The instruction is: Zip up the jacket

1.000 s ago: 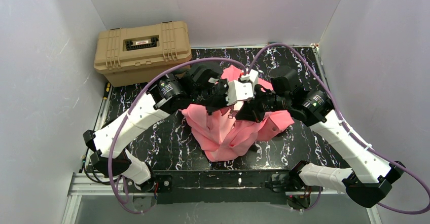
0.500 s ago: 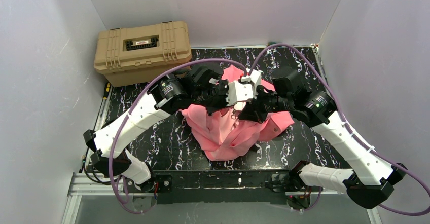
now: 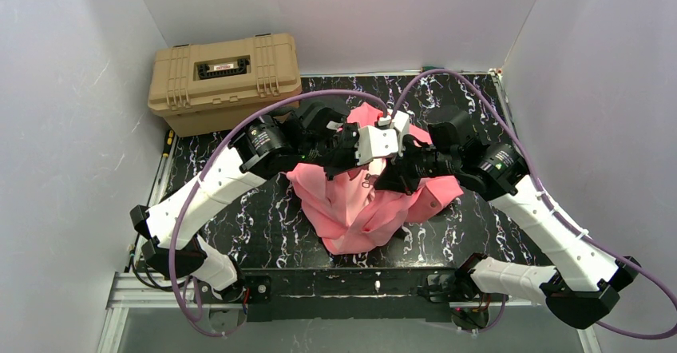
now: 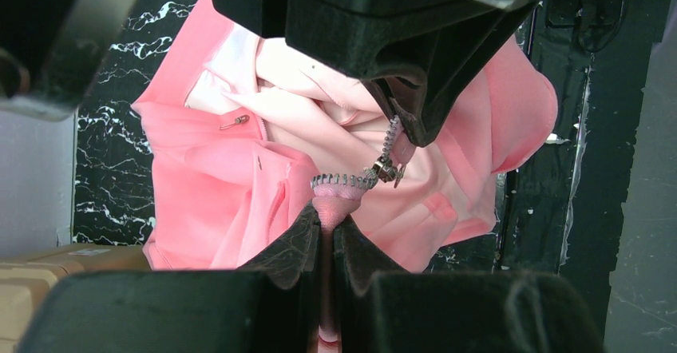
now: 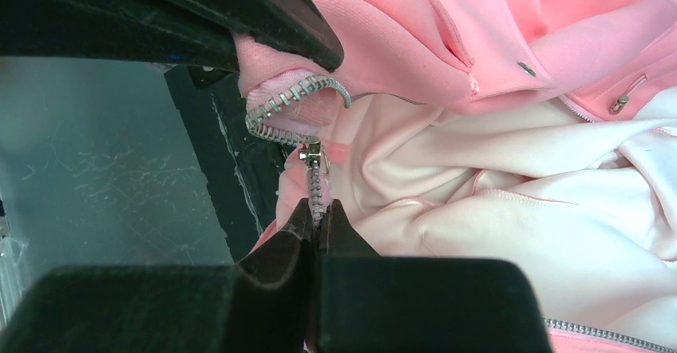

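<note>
Fingers, left gripper (image 4: 326, 227): pressed together on a pink fold of the jacket (image 3: 359, 209), with a curved run of zipper teeth (image 4: 343, 181) just above the tips.
Fingers, right gripper (image 5: 319, 219): closed narrowly on the zipper tape, just below the metal slider (image 5: 311, 155).
Gripper spacing: tips close together, facing each other above the jacket.
Jacket position: crumpled in the middle of the marbled black table (image 3: 263, 217), front unzipped and pale lining showing.
Tan case (image 3: 223, 77): far-left corner, apart from the jacket.
</note>
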Available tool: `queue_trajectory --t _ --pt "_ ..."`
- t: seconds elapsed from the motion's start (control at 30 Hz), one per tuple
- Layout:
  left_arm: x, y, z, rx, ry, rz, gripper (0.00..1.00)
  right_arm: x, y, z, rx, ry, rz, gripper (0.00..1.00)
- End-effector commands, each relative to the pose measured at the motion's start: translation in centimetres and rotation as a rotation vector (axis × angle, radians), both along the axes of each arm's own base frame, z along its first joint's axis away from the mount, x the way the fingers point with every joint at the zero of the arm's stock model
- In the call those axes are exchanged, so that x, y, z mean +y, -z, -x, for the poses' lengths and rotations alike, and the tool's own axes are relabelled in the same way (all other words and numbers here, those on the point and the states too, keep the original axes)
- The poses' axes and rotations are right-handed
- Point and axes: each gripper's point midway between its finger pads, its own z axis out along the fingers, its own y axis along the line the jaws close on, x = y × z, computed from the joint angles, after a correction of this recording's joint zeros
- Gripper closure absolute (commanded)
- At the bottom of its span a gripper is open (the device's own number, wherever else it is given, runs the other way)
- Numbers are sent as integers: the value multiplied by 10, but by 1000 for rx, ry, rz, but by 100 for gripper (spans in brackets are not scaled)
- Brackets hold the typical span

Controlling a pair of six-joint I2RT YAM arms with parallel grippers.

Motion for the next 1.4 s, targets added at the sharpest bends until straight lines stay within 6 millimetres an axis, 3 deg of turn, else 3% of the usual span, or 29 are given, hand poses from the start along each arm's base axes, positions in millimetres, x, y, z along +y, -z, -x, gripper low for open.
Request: queue_trajectory --t 0.0,0.33,1.37 --pt "0 -16 6 -9 7 44 100 6 -13 -1 -37 -12 -50 99" --pt "2 -5 8 6 11 20 100 2 -22 -2 -65 -2 -47 99" --pt "2 1 12 33 22 12 100 5 -32 -5 -86 -5 -62 99"
